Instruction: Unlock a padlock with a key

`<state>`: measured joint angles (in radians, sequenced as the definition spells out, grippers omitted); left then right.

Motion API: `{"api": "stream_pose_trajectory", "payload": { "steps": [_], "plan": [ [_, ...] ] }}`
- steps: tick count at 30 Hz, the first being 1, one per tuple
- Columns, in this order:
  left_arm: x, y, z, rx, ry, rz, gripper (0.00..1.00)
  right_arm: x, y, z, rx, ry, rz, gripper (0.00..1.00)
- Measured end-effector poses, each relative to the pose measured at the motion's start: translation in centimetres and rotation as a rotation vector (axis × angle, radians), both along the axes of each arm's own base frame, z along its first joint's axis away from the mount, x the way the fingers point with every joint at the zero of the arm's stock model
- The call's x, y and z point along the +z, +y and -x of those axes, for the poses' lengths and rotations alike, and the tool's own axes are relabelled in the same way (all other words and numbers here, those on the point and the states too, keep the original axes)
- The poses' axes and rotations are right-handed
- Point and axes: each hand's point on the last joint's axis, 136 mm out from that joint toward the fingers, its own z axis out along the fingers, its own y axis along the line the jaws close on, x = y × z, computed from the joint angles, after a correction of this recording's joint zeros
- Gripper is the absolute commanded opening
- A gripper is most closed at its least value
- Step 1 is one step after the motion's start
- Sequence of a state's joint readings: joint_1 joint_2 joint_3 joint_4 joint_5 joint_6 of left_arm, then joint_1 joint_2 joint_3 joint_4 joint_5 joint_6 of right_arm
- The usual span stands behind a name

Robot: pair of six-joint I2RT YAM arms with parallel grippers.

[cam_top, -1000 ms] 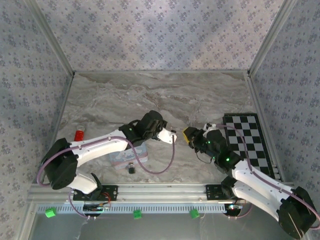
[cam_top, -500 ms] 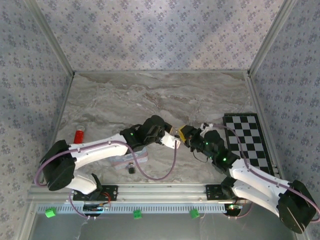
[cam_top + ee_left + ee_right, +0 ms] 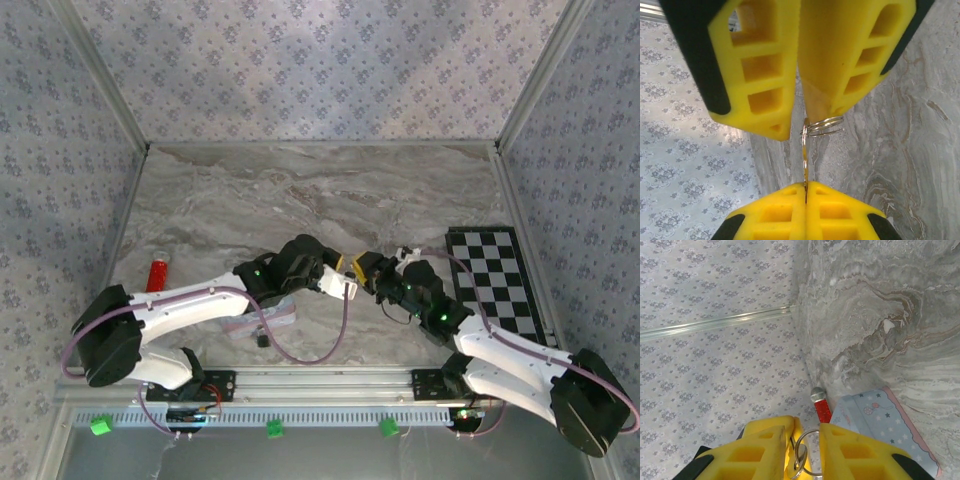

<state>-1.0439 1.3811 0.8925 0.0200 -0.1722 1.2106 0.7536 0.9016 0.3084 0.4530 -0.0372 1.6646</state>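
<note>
My left gripper is shut on the key, pinching its blade edge-on between the fingertips. The key's wire ring hangs at the far end, at the tips of the right gripper's yellow fingers. In the right wrist view, the ring and the key's head sit in the gap between my right gripper's fingers, which stand slightly apart, so it is open. From above, both grippers meet tip to tip at mid-table. The padlock, a tiny dark block, lies on the table under the left arm.
A pale-blue cartoon tin lies partly under the left forearm, beside the padlock. A red glitter tube lies at the left wall. A checkered mat covers the right side. Patterned walls enclose the marble table.
The left arm has reached to the right and the right gripper a little to the left, so their tips now meet. The right jaws have narrowed slightly around the key ring.
</note>
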Motion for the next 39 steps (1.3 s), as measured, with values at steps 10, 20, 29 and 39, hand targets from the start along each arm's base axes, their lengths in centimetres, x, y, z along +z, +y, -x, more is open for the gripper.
{"api": "stream_pose_trajectory", "payload": {
  "steps": [10, 20, 29, 39],
  "plan": [
    [0.4, -0.2, -0.1, 0.001, -0.01, 0.016, 0.0, 0.5, 0.3, 0.0, 0.005, 0.002, -0.008, 0.22],
    [0.5, -0.8, 0.5, -0.02, -0.013, 0.023, 0.0, 0.2, 0.3, -0.1, -0.001, 0.012, -0.007, 0.19],
    [0.1, -1.1, 0.6, -0.022, -0.012, 0.016, 0.0, 0.0, 0.2, -0.1, -0.01, 0.021, -0.006, 0.11],
    [0.0, -1.3, 0.5, -0.012, -0.014, 0.045, 0.23, 0.1, -0.3, -0.1, -0.027, 0.008, 0.019, 0.0]
  ]
}}
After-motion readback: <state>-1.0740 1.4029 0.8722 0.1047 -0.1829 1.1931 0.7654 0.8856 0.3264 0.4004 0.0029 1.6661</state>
